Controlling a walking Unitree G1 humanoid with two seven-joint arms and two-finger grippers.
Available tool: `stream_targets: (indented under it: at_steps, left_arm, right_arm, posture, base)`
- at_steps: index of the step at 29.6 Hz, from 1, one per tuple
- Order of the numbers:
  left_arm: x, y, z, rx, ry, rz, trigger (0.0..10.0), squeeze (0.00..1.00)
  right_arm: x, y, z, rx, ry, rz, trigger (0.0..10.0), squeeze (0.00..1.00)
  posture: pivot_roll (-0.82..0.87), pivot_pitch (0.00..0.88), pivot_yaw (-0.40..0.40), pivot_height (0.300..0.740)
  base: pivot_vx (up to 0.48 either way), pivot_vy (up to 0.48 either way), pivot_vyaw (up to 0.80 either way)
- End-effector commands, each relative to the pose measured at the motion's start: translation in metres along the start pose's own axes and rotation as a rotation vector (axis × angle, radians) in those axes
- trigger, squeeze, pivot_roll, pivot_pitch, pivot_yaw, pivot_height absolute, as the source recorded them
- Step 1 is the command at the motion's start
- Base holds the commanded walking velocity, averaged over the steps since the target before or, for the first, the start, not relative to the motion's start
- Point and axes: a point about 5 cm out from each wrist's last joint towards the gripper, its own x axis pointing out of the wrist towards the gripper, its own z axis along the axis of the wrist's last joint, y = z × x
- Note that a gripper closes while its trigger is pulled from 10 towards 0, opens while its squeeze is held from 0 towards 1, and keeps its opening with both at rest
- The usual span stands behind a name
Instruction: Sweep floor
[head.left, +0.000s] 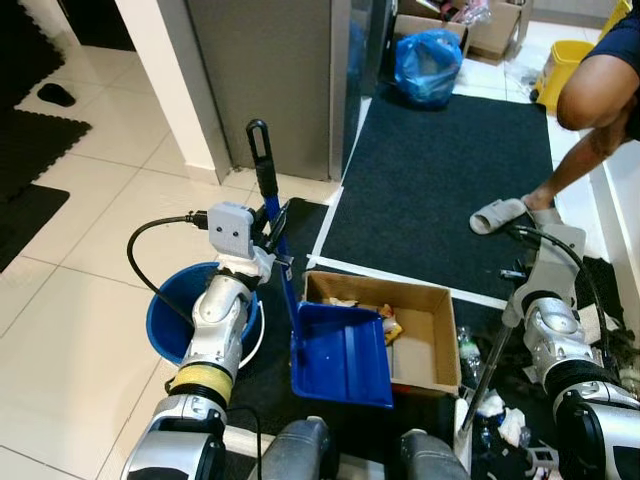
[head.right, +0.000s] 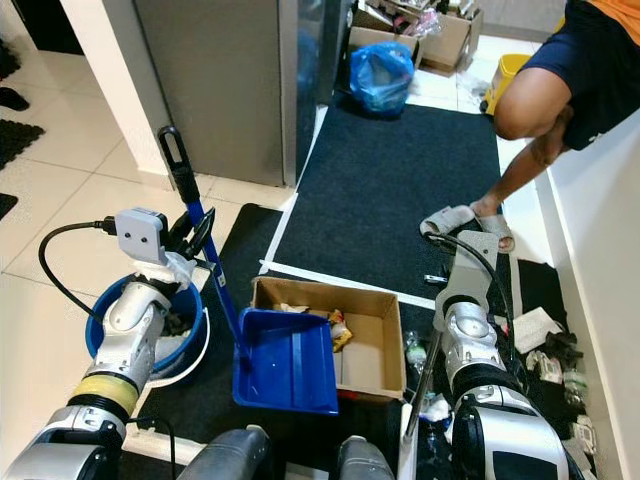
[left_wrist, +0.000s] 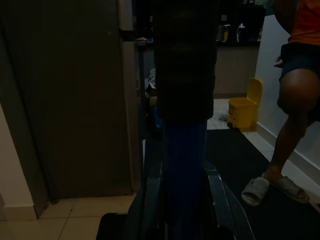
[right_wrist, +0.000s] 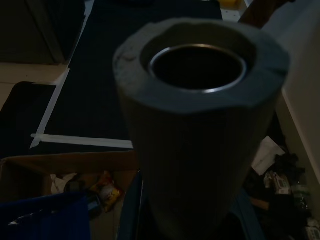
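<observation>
My left gripper (head.left: 275, 228) is shut on the blue shaft of a long-handled dustpan, just below its black grip (head.left: 262, 158). The blue pan (head.left: 345, 355) rests tilted on the near left edge of an open cardboard box (head.left: 432, 305) holding wrappers and scraps. In the left wrist view the blue shaft (left_wrist: 184, 165) runs between the two fingers. My right gripper (right_wrist: 187, 220) is shut on the broom's grey foam handle (right_wrist: 200, 125). The broom's thin stick (head.left: 487, 378) slants down to the floor right of the box. Its head is hidden.
A blue bucket (head.left: 165, 320) stands on the tiles by my left arm. Loose litter (head.left: 500, 410) lies on the dark mat (head.left: 450, 170) at the right. A person (head.left: 600, 80) stands at the far right, sandals (head.left: 498, 215) near my right arm. A blue bag (head.left: 428, 65) and yellow bin (head.left: 560, 62) sit further back.
</observation>
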Motion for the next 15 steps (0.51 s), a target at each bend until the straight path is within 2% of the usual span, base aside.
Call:
stream_targets:
  at_steps: [1,15]
  left_arm:
    - [-0.0025,-0.0018,-0.0045,-0.001,0.025,-0.002,10.0,0.0]
    - [-0.0054,0.0051,-0.0054,-0.021,0.037,0.043,10.0,0.0]
  right_arm:
    - [0.0028,-0.0049,0.007,0.008,-0.009,-0.018,10.0,0.0]
    - [0.0041,-0.0105,0.0076,-0.019,0.01,-0.025,10.0,0.0]
  posture:
    - [0.18,0.0,-0.007,0.74]
    - [0.17,0.0,-0.028,0.74]
  base:
    - [-0.262,0.0,0.0]
    - [-0.28,0.0,0.0]
